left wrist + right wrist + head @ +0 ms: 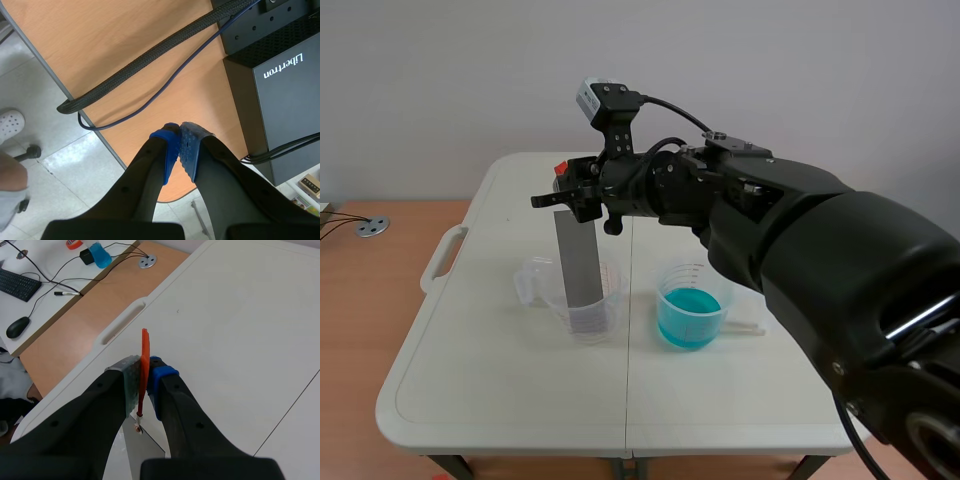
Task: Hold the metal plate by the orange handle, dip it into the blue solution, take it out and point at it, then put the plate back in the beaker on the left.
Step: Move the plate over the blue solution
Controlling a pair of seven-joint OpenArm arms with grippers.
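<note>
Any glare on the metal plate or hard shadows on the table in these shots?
Scene view: metal plate looks flat grey, no glare; only faint shadows on the table beside the blue-solution beaker. Right wrist view: table evenly lit. Left wrist view: mild sheen on floor tiles.

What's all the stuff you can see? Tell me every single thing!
table: one, white, under the beakers
plate: one, grey metal, hanging upright, lower end at the clear beaker
handle: one, orange, atop the plate
clear beaker: one, see-through, left of the blue beaker
blue beaker: one, holds blue liquid, on the table
sticks: pale, beside the blue beaker, count unclear
keyboard: one, black, off the table
mouse: one, black, near the keyboard
box: one, black, on a brown desk
right pincer: black, shut on the handle
left pincer: black, blue pads, shut, empty
</note>
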